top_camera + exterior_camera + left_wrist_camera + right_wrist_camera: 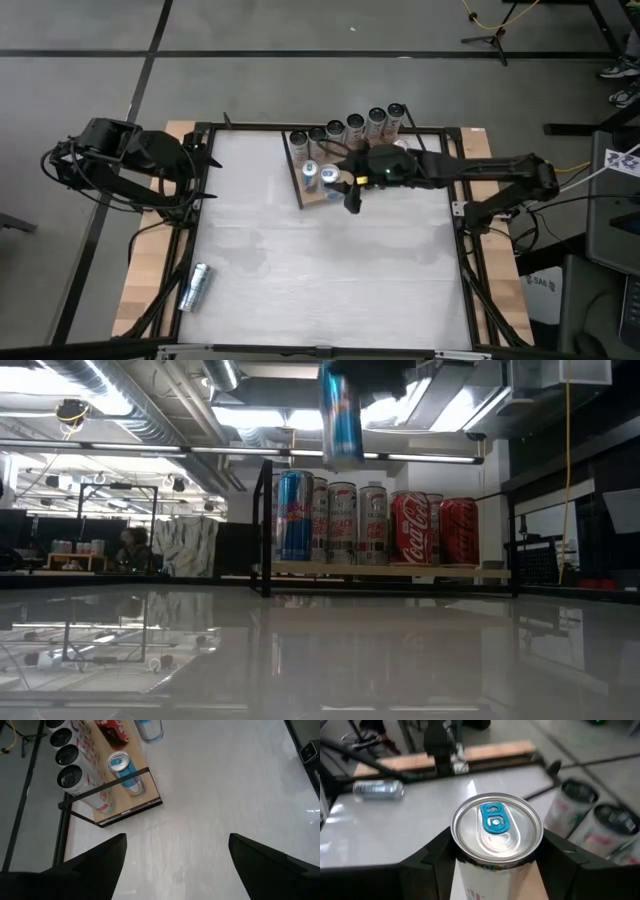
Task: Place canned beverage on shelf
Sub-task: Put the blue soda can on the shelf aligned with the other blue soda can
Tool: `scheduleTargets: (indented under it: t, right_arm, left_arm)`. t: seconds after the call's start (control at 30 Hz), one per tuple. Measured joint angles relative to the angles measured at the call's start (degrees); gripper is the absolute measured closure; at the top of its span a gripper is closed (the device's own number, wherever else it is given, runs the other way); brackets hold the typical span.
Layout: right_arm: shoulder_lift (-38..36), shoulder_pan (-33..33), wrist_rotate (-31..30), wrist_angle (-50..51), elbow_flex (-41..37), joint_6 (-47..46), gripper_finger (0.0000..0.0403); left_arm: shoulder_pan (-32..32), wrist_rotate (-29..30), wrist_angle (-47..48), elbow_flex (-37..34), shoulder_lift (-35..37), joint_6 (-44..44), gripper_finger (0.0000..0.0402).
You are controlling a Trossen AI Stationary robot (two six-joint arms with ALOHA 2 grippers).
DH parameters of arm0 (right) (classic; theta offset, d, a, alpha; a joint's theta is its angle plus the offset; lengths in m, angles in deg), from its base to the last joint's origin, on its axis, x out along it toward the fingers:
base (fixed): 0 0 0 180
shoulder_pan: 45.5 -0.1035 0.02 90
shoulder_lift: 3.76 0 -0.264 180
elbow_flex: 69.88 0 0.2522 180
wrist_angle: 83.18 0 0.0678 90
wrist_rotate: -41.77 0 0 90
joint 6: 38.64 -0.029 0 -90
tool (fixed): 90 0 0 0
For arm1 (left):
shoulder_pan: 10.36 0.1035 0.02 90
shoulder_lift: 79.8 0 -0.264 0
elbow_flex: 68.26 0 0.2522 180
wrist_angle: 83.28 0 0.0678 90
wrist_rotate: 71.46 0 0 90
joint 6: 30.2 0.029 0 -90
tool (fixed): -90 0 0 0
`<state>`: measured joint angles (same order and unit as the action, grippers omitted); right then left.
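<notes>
You are looking at a large white tabletop (pixel 330 250) inside a black frame. At its far edge sits the flat light-brown wooden shelf with a thin black wire frame (pixel 390 570), carrying a row of upright cans: a tall blue can (pixel 295 515), silver-and-red cans (pixel 357 524) and red cola cans (pixel 432 530).

Your right arm reaches in over the shelf. Your right gripper (pixel 352 190) holds a slim blue-and-silver beverage can with a blue pull tab (pixel 496 827) upright in the air above the shelf's near end, its base well clear of the board. The two dark fingers (pixel 432 855) press its opposite sides just below the rim.

Your left arm waits at the table's left edge; your left gripper (pixel 175 855) has its fingers spread wide with nothing between them.

A lone silver can (pixel 195 286) lies on its side near the front left corner.
</notes>
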<state>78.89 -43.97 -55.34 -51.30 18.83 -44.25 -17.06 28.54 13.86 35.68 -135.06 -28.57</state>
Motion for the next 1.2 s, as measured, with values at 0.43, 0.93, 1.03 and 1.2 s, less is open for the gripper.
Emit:
scheduleTargets:
  t: [0.43,0.93,1.03,1.2]
  right_arm:
    - [0.06,8.39,6.84,-23.61,-18.31,-0.53,0.0191]
    - [0.11,11.40,6.78,-33.73,-25.86,1.61,0.0191]
    - [0.11,11.40,6.12,-35.25,-27.50,1.53,0.0191]
    - [0.15,11.31,4.72,-37.02,-28.78,1.47,0.0186]
  left_arm:
    - [0.01,0.01,-0.02,0.00,0.00,-0.02,0.0060]
    - [0.01,0.10,-0.04,0.00,0.00,-0.02,0.0060]
    - [0.00,1.16,-0.07,0.00,0.00,0.00,0.0060]
    - [0.00,3.08,-0.07,0.00,0.00,0.00,0.0060]
